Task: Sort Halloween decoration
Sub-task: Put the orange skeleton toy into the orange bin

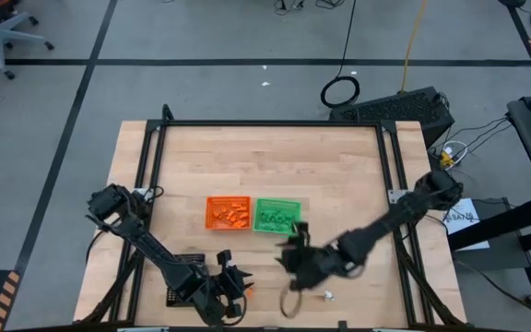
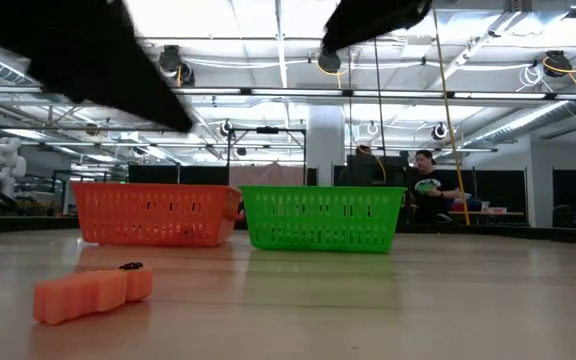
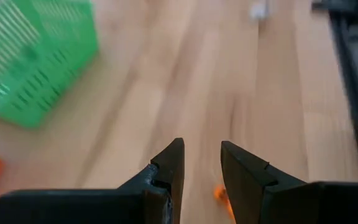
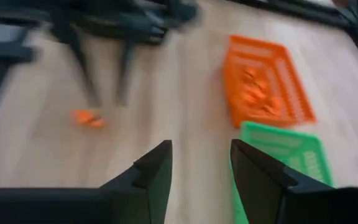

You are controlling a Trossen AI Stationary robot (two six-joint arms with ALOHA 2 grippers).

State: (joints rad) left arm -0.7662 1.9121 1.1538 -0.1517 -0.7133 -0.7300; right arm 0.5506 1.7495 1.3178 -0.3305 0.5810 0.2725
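The right gripper (image 4: pixel 201 165) hangs above the table (image 1: pixel 339 166) with its fingers spread and nothing between them; the green tray (image 4: pixel 284 158) lies just beside and below it, the orange tray (image 4: pixel 263 81) beyond that. The left gripper (image 3: pixel 201 165) hovers low, its fingers parted by a narrow gap and holding nothing, with an orange trinket (image 3: pixel 219 194) on the wood right under its tips. More orange trinkets (image 4: pixel 257 93) lie inside the orange tray, and a white trinket (image 1: pixel 328 295) sits near the right gripper.
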